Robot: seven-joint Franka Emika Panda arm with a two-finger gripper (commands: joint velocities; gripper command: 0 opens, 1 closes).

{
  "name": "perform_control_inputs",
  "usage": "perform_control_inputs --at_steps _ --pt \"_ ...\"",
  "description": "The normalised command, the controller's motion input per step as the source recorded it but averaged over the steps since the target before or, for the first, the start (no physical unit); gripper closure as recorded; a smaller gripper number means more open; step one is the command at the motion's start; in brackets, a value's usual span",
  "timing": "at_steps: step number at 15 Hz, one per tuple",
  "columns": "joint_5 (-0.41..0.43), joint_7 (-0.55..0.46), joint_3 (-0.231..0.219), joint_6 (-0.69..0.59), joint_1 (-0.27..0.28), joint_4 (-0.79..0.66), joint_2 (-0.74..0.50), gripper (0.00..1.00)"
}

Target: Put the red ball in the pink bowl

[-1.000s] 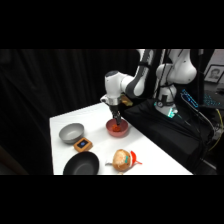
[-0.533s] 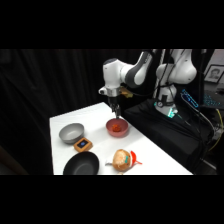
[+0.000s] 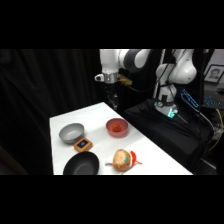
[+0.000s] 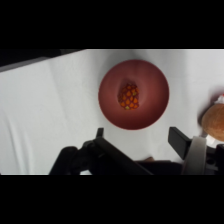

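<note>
The pink bowl (image 3: 109, 125) stands on the white table, right of its middle. Inside it lies the red ball (image 3: 118, 129), small and red-orange. My gripper (image 3: 114, 104) hangs well above the table, up and slightly left of the bowl, holding nothing. From the wrist camera I look straight down into the pink bowl (image 4: 111, 102) with the red ball (image 4: 129, 96) resting at its bottom. The gripper (image 4: 140, 137) stands open, its two dark fingers apart below the bowl's rim in that picture.
A grey bowl (image 3: 71, 132) sits at the table's left, a black pan (image 3: 80, 164) at the front. Between them lies a small wooden block (image 3: 83, 144). A tan round object with a red piece (image 3: 123, 159) lies in front of the pink bowl, also at the wrist view's right edge (image 4: 214, 122).
The gripper has risen from just over the pink bowl to well above the table. The red ball stays in the bowl.
</note>
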Motion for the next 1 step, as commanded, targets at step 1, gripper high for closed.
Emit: perform_control_inputs --at_steps 1 --pt "-0.06 -0.09 0.033 -0.25 -0.036 0.13 -0.17 0.0"
